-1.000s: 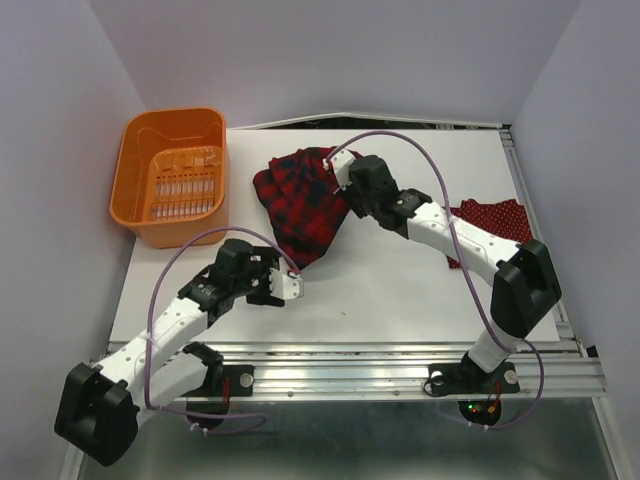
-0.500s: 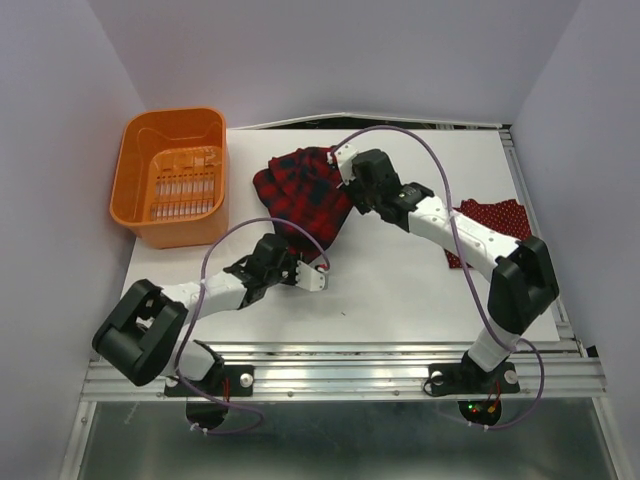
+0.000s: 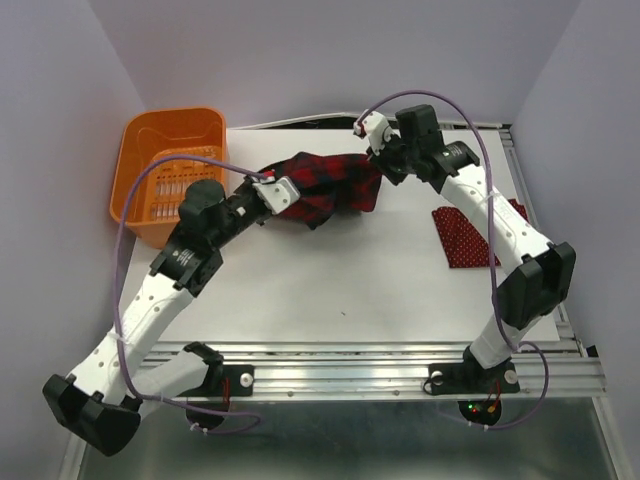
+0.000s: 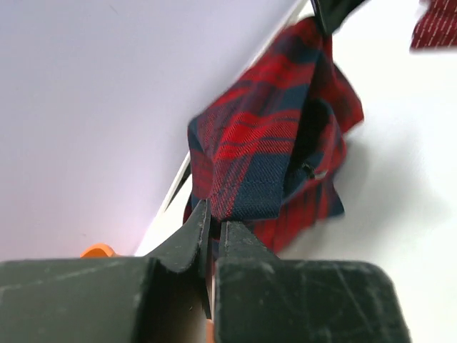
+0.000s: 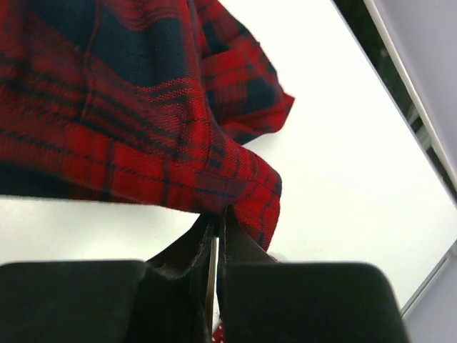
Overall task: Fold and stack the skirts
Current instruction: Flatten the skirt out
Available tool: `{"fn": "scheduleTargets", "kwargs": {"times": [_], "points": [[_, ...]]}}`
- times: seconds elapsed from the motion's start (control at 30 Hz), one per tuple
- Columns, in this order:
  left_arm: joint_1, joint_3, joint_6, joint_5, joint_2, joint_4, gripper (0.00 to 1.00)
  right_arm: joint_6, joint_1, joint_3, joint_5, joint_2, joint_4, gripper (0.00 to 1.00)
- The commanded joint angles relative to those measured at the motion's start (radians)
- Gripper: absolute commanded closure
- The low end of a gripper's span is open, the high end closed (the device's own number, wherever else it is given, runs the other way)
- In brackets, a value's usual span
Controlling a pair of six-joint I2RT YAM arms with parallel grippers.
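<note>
Over the tabletop's (image 3: 350,280) far edge, left gripper (image 4: 212,230) and right gripper (image 5: 216,223) each pinch a corner of the limp, light-looking plaid skirt (image 3: 330,192).

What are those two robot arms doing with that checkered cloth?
They are holding the plaid skirt up between them. The left fingers pinch one edge, the right fingers pinch the other, and the cloth hangs bunched near the back of the table. The dotted skirt lies on the table to the right, untouched.
</note>
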Motion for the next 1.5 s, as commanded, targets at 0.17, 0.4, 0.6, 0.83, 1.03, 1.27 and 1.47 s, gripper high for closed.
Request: {"fn": "scheduleTargets", "kwargs": {"times": [0.17,0.4,0.6,0.83,1.03,1.27,1.47], "points": [[0.079,0.254,-0.316,0.135,-0.203,-0.238,1.00,-0.250,-0.022,0.331,-0.164,-0.171,-0.612,0.94],[0.110,0.231,-0.388,0.178,-0.176,-0.295,1.00,-0.325,-0.022,0.292,-0.173,-0.173,-0.676,0.87],[0.121,0.130,-0.407,0.257,0.047,-0.281,1.00,-0.325,-0.022,0.121,-0.276,0.039,-0.686,0.82],[0.251,0.149,-0.300,0.323,0.275,-0.372,1.00,-0.269,-0.022,0.060,-0.285,0.153,-0.539,0.99],[0.311,0.235,-0.034,0.379,0.331,-0.612,0.88,-0.237,-0.022,0.038,-0.285,0.114,-0.516,0.99],[0.328,0.343,0.170,0.385,0.344,-0.763,0.47,-0.129,-0.022,0.118,-0.280,0.105,-0.487,0.42],[0.302,0.445,0.179,0.412,0.389,-0.799,0.30,-0.027,-0.031,0.194,-0.219,0.183,-0.452,0.34]]}}
